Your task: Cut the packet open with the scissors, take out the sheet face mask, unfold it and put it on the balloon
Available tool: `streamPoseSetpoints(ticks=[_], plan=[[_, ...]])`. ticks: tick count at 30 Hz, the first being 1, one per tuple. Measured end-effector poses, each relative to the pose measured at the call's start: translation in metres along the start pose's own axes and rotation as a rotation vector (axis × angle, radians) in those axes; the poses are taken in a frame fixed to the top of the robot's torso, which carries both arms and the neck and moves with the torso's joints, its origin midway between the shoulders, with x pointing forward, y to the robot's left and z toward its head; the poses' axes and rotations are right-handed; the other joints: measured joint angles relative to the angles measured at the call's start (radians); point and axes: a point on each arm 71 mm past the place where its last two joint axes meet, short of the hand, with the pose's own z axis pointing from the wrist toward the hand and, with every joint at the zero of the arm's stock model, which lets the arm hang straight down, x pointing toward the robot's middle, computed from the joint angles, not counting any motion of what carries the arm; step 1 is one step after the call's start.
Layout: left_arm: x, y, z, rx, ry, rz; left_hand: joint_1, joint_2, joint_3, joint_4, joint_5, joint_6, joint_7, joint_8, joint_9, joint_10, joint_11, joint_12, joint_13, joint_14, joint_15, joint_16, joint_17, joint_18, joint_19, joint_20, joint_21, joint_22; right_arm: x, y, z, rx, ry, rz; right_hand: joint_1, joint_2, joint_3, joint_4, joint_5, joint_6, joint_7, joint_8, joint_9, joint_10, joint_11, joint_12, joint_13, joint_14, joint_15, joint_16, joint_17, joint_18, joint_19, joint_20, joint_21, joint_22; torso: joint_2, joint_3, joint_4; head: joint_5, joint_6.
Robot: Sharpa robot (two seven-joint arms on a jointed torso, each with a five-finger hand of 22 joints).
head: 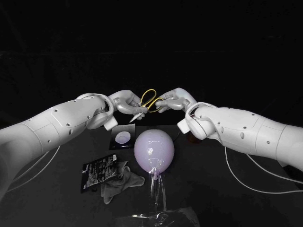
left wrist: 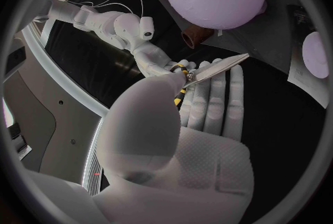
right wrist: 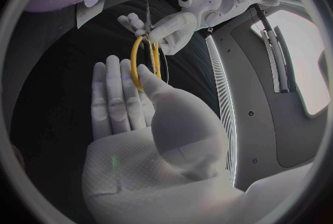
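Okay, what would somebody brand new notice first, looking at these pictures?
The eye goes first to the two hands meeting in mid-air above the table: the left hand and the right hand both hold the yellow-handled scissors between them. Just below them the pale purple balloon stands upright mid-table, with the black packet lying flat on the robot's left of it.

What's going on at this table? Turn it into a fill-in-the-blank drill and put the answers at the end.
The scissors have ___ handles.
The right hand hooks a handle loop while the left hand grips the ___ end.
The ___ packet lies on the table beside the balloon.
Answers: yellow; blade; black.
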Motion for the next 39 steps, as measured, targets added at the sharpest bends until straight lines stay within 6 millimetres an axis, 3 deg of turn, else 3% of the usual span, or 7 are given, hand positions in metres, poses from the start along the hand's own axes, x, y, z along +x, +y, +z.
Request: streamPoseSetpoints(ticks=[6,9,12,15,17,21,39], plan=[[-0.001,0.0,0.0,0.001,-0.026,0.007,-0.062,-0.081,0.037,-0.066,0.005,-0.049,0.025,-0.044,-0.003,-0.088,0.029,-0.005,-0.006,-0.066,0.031,-0.042,-0.01,-0.006,-0.031,0.018,-0.016,-0.008,-0.004,-0.001,0.0,0.012,-0.027,0.011,-0.069,-0.064,0.179,0.0,-0.001,0.007,0.0,0.011,0.009,0.03,-0.012,-0.004,0.002,0.025,0.0,-0.027,0.012,-0.001,-0.006,-0.006,0.03,0.026,0.0,-0.0002,0.0001,-0.002,0.0],[-0.004,0.0,0.0,-0.003,-0.051,0.014,-0.115,-0.169,-0.042,-0.039,0.004,-0.103,0.043,-0.091,-0.033,-0.176,0.058,-0.005,-0.006,-0.139,0.058,-0.083,-0.026,-0.006,-0.078,0.03,-0.053,-0.029,-0.007,-0.002,0.0,0.025,-0.043,0.011,-0.097,-0.091,0.247,0.002,0.005,0.009,-0.002,0.015,0.017,0.043,-0.021,-0.004,0.002,0.036,-0.004,-0.039,0.018,-0.001,-0.009,-0.009,0.046,0.041,-0.001,-0.0004,0.0001,-0.002,0.0],[-0.005,0.0,0.0,-0.004,-0.073,0.021,-0.136,-0.197,-0.103,-0.025,0.004,-0.152,0.037,-0.127,-0.052,-0.251,0.078,-0.005,-0.005,-0.197,0.079,-0.118,-0.042,-0.006,-0.114,0.036,-0.086,-0.046,-0.007,-0.003,0.001,0.042,-0.052,0.011,-0.109,-0.104,0.286,0.008,0.009,0.009,-0.002,0.023,0.021,0.048,-0.027,-0.004,0.003,0.044,-0.002,-0.045,0.023,-0.001,-0.009,-0.009,0.059,0.054,-0.001,-0.0005,0.0003,-0.003,0.001],[-0.006,0.0,0.0,-0.004,-0.091,0.026,-0.128,-0.189,-0.244,-0.006,0.004,-0.208,0.029,-0.164,-0.074,-0.333,0.101,-0.004,-0.005,-0.26,0.105,-0.145,-0.065,-0.035,-0.153,0.037,-0.125,-0.069,-0.006,-0.004,0.001,0.061,-0.06,0.011,-0.119,-0.114,0.309,0.011,0.011,0.012,-0.005,0.023,0.023,0.057,-0.035,-0.004,0.003,0.048,-0.006,-0.051,0.027,-0.002,-0.013,-0.013,0.069,0.064,0.0,-0.0004,0.0006,-0.003,0.001],[-0.006,0.0,0.0,-0.005,-0.101,0.029,-0.044,-0.108,-0.538,0.024,0.004,-0.236,0.023,-0.185,-0.094,-0.383,0.122,-0.001,-0.004,-0.305,0.12,-0.147,-0.089,-0.068,-0.173,0.038,-0.158,-0.09,-0.006,-0.004,0.001,0.074,-0.068,0.009,-0.122,-0.117,0.319,0.014,0.011,0.013,-0.006,0.026,0.023,0.06,-0.032,-0.004,0.003,0.049,-0.006,-0.052,0.028,-0.002,-0.014,-0.013,0.074,0.07,0.0,-0.0005,0.0006,-0.003,0.001],[-0.007,-0.001,0.0,-0.007,-0.118,0.034,-0.023,-0.128,-0.655,0.035,0.004,-0.298,0.015,-0.212,-0.129,-0.433,0.133,-0.001,-0.005,-0.384,0.134,-0.155,-0.125,-0.068,-0.187,0.037,-0.178,-0.101,-0.007,-0.005,0.001,0.096,-0.086,0.006,-0.129,-0.124,0.337,0.018,0.02,0.014,-0.007,0.03,0.025,0.064,-0.036,-0.004,0.004,0.055,-0.006,-0.055,0.031,-0.008,-0.022,-0.014,0.084,0.08,0.0,-0.0008,0.0007,-0.004,0.001],[-0.041,0.026,-0.028,-0.057,-0.279,-0.071,-0.03,-0.112,-0.649,0.034,0.004,-0.245,0.017,-0.195,-0.119,-0.443,0.132,-0.001,-0.003,-0.341,0.133,-0.137,-0.129,-0.084,-0.18,0.035,-0.19,-0.102,-0.056,-0.026,-0.004,0.168,-0.266,-0.052,-0.133,-0.147,0.364,0.024,0.024,0.021,-0.007,0.036,0.031,0.076,-0.041,-0.006,0.005,0.066,-0.009,-0.062,0.039,-0.009,-0.028,-0.021,0.111,0.109,0.001,-0.0003,0.0001,-0.024,0.001]])
